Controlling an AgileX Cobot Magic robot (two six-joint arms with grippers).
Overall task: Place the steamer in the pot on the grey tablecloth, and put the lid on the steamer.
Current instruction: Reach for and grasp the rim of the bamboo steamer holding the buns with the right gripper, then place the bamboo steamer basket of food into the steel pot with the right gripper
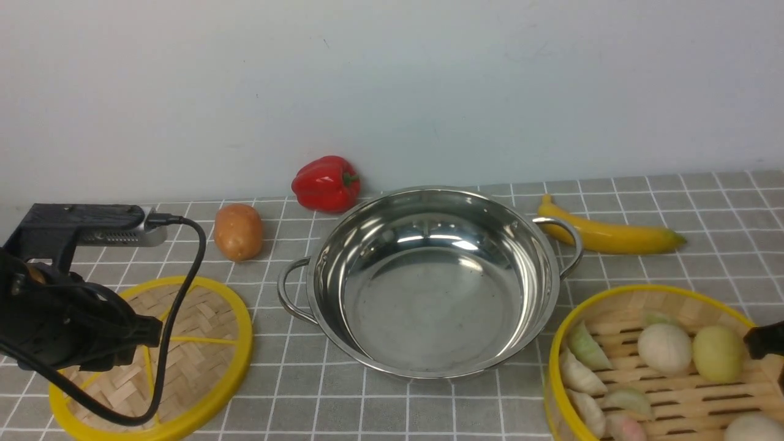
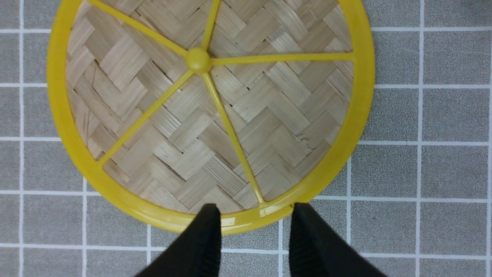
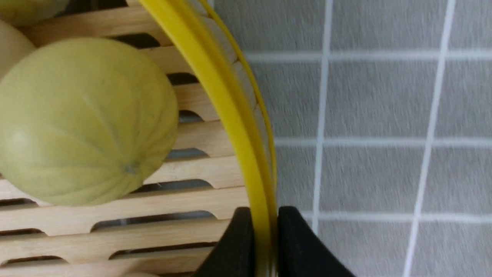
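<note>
The shiny pot [image 1: 432,282] stands empty in the middle of the grey tablecloth [image 1: 643,263]. The lid [image 1: 184,349] lies flat on the cloth at the front left. In the left wrist view my left gripper [image 2: 255,209] is open, its fingers [image 2: 207,231] over the lid's [image 2: 200,115] yellow rim. The steamer [image 1: 674,392] is at the front right, with food in it. My right gripper [image 3: 265,215] is shut on the steamer's [image 3: 207,169] yellow rim, one finger inside and one outside. In the front view only its tip [image 1: 765,340] shows.
A red pepper [image 1: 326,182] and a potato [image 1: 238,231] lie behind the pot on the left, a banana [image 1: 609,234] on the right. A white bun [image 1: 664,348], a green bun [image 1: 718,353] and dumplings [image 1: 585,346] sit in the steamer. A wall runs close behind.
</note>
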